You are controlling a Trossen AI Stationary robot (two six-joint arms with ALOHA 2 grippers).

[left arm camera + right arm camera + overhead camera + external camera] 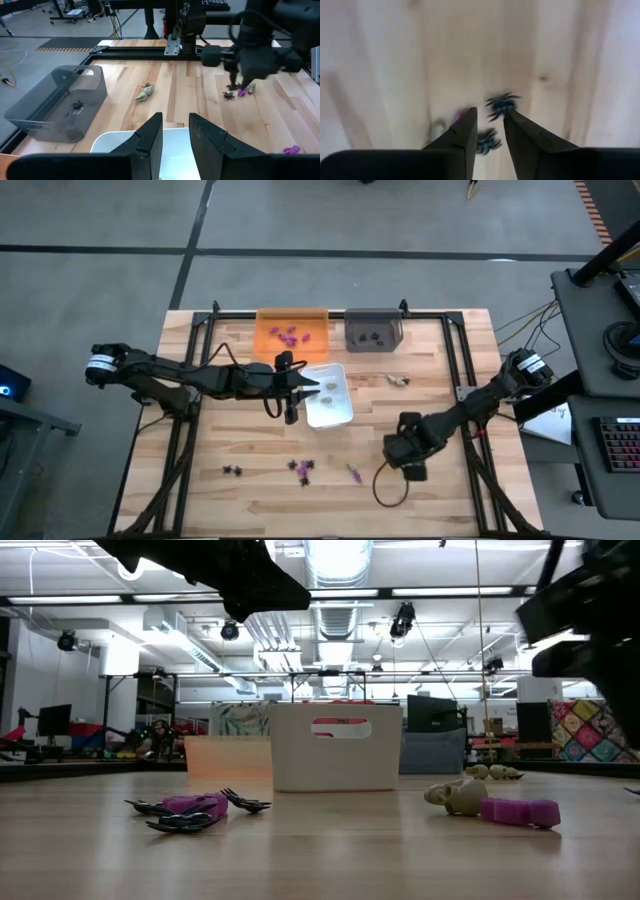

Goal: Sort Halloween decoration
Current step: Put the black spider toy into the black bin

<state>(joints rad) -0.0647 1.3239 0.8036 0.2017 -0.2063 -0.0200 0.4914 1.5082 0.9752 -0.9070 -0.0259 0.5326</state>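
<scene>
Right gripper (487,131) hangs low over the near part of the table (250,500), pointing down at a small cluster; its fingers stand a little apart with nothing between them, so it reads as released rather than grasping; one black spider (502,105) lies just beyond the fingertips, a second black piece (487,142) shows in the gap nearer the wrist, and a purple scrap and a beige bit sit just beside the left finger; the spider spreads evenly, so no long axis matters, and the pick looks to turn on a short reach forward and a straight drop; left gripper (175,131) hovers over the white tray (328,405), fingers slightly parted and holding nothing; other pieces are well apart: purple ones in the orange tray (292,322), black ones in the grey tray (373,330), a beige bone (398,380) on bare wood by the white tray; the right arm is plainly the nearer to the cluster
</scene>
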